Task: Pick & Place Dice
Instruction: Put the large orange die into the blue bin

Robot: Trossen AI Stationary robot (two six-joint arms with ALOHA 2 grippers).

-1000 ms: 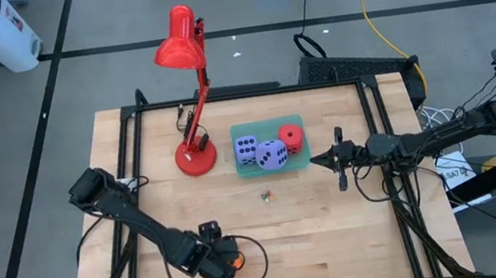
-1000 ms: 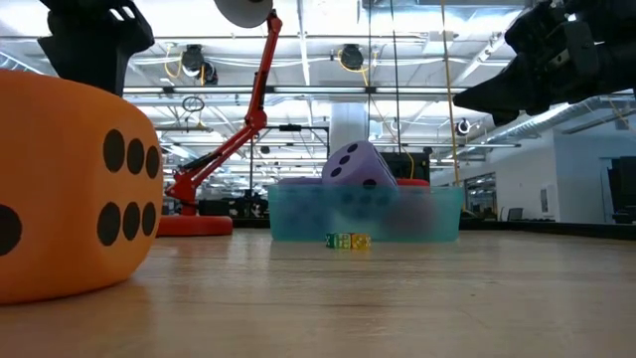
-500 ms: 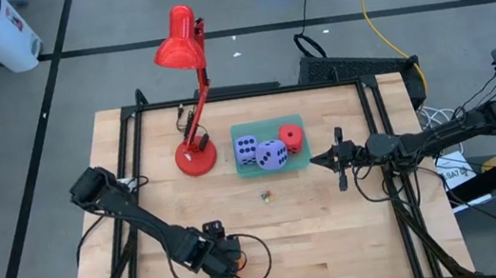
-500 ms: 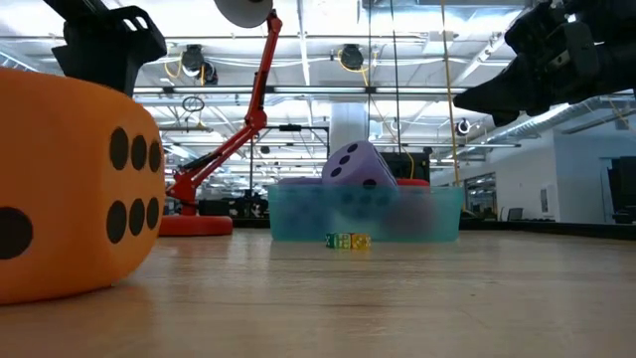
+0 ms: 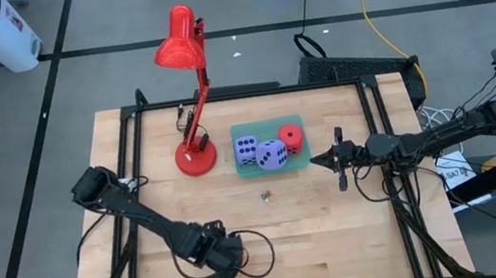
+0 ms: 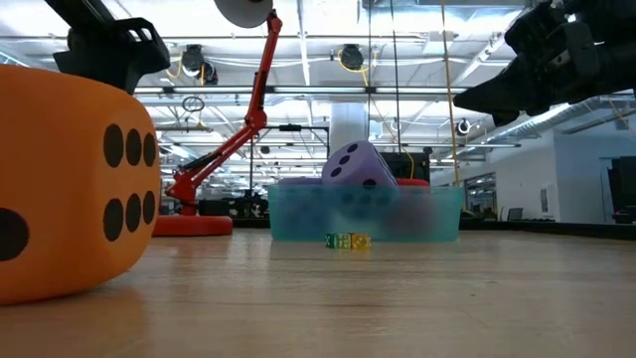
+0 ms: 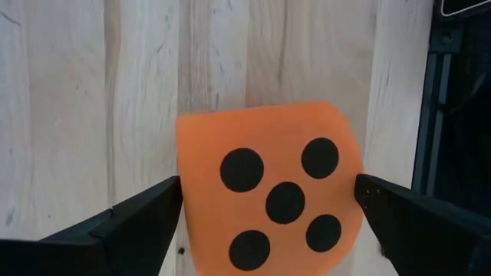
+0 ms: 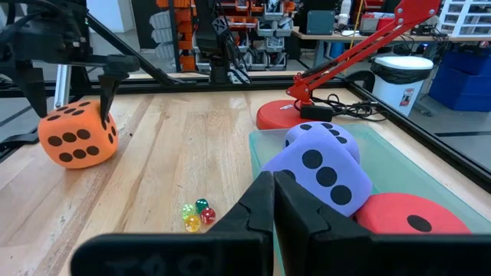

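Between the wide-open fingers (image 7: 138,222) of the left gripper (image 7: 268,230), the orange die (image 7: 268,188) sits on the counter (image 7: 77,92), not yet squeezed. It is judged soft and light; its two flat sides should be pinched. The right gripper (image 8: 274,201) is shut, empty.

Bright even overhead light; soft shadows; low-view foreground blurred.

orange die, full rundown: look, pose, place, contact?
The orange die is a soft-looking, matte, foam-like cube with rounded corners and black pips. It sits flat on the wooden table near the front edge, left of centre, far from the teal tray. Five pips face up; the side seen from the low camera shows six. The left gripper is above it, open fingers straddling two opposite sides; whether they touch the die isn't clear.
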